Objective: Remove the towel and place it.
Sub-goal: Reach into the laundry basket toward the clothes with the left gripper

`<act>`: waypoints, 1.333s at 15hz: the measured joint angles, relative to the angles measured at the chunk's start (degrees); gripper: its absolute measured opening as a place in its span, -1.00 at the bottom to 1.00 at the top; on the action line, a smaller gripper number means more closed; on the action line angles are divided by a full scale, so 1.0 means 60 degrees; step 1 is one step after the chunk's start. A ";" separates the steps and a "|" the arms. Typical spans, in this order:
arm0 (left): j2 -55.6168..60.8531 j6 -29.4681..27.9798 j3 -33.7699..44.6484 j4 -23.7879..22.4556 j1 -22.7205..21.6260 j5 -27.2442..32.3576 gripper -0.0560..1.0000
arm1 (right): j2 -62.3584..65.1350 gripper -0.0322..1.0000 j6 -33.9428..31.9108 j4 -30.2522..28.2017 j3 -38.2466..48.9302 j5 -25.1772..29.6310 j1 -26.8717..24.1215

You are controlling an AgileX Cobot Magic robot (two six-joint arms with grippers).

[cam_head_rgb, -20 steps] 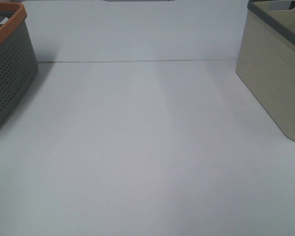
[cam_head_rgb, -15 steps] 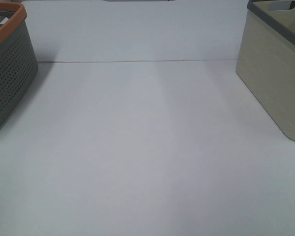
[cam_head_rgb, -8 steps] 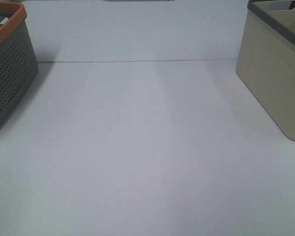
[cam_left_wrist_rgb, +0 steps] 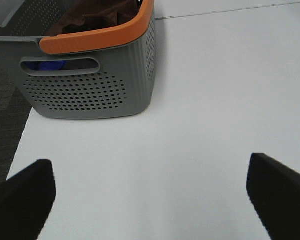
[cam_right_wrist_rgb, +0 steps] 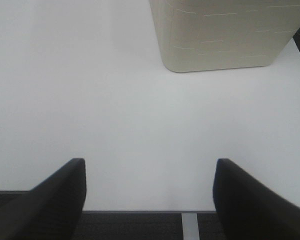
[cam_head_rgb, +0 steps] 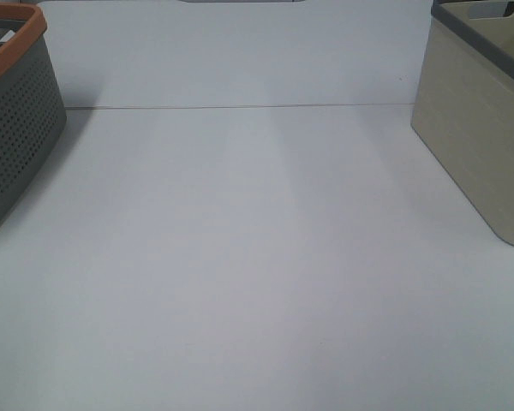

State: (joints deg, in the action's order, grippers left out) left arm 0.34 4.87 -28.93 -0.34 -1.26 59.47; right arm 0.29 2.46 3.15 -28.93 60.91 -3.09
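Exterior high view: the white surface (cam_head_rgb: 257,257) lies bare between a grey perforated basket (cam_head_rgb: 17,128) with an orange rim at the left edge and a beige bin (cam_head_rgb: 475,145) at the right. Neither arm appears, and nothing has shifted over the preceding second. Left wrist view: the left pincer (cam_left_wrist_rgb: 152,197) is released, its two dark fingers spread wide over the surface, facing the grey perforated basket (cam_left_wrist_rgb: 90,90). The towel (cam_left_wrist_rgb: 97,15), a dark reddish-brown cloth, sits bunched inside the basket, and a blue item (cam_left_wrist_rgb: 47,65) shows through the handle slot. Right wrist view: the right pincer (cam_right_wrist_rgb: 147,195) is likewise released, near the surface's front edge, with the beige bin (cam_right_wrist_rgb: 225,35) ahead. Judged from this stillness, removal has not begun, and the left arm seems better placed to reach for the towel.
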 joint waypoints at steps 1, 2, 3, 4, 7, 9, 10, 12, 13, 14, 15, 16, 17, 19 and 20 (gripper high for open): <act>0.0000 0.0134 0.0000 0.0057 -0.0143 0.0000 0.98 | 0.0000 0.27 0.0000 0.0000 0.0000 0.0000 0.0000; 0.0000 0.0239 0.0000 0.0220 -0.0191 0.0000 0.98 | 0.0000 0.27 0.0000 0.0000 0.0000 0.0000 0.0000; 0.0000 0.0258 0.0000 0.0248 -0.0191 0.0000 0.98 | 0.0000 0.27 0.0000 0.0000 0.0000 0.0000 0.0000; 0.0000 0.0267 0.0000 0.0334 -0.0191 0.0000 0.98 | 0.0000 0.27 0.0000 0.0000 0.0000 0.0000 0.0000; 0.0000 0.0048 0.0000 0.0688 -0.0191 0.0000 0.98 | 0.0000 0.27 0.0000 0.0000 0.0000 0.0000 0.0000; -0.0076 0.0029 0.0000 0.0678 -0.0191 0.0000 0.98 | 0.0000 0.27 0.0000 0.0000 0.0000 0.0000 0.0000; -0.0239 0.0010 0.0000 0.0659 -0.0191 0.0000 0.98 | 0.0000 0.27 0.0000 0.0000 0.0000 0.0000 0.0000; -0.0497 -0.0029 0.0000 0.0602 -0.0191 0.0010 0.98 | 0.0000 0.27 0.0000 0.0000 0.0000 0.0000 0.0000; -0.0554 -0.0029 0.0000 0.0592 -0.0191 0.0010 0.98 | 0.0000 0.27 0.0000 0.0000 0.0000 0.0000 0.0000; -0.0563 -0.0029 0.0000 0.0563 -0.0191 0.0010 0.98 | 0.0000 0.27 0.0000 0.0000 0.0000 0.0000 0.0000; -0.0563 0.0019 0.0000 0.0535 -0.0191 0.0010 0.98 | 0.0000 0.27 0.0000 0.0000 0.0000 0.0000 0.0000; -0.0563 0.0057 0.0000 0.0535 -0.0191 0.0010 0.98 | 0.0000 0.27 0.0000 0.0000 0.0000 0.0000 0.0000; -0.0554 0.0124 0.0000 0.0535 -0.0191 0.0010 0.98 | 0.0000 0.27 0.0000 0.0000 0.0000 0.0000 0.0000; -0.0172 0.0258 0.0000 0.0497 -0.0191 0.0010 0.98 | 0.0000 0.27 0.0000 0.0000 0.0000 0.0000 0.0000; -0.0038 0.0267 0.0000 0.0439 -0.0191 0.0029 0.98 | 0.0000 0.27 0.0000 0.0000 0.0000 0.0000 0.0000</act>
State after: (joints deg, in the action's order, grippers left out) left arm 0.11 6.47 -28.93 2.29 -2.41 59.64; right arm 0.29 2.46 3.15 -28.93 60.91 -3.09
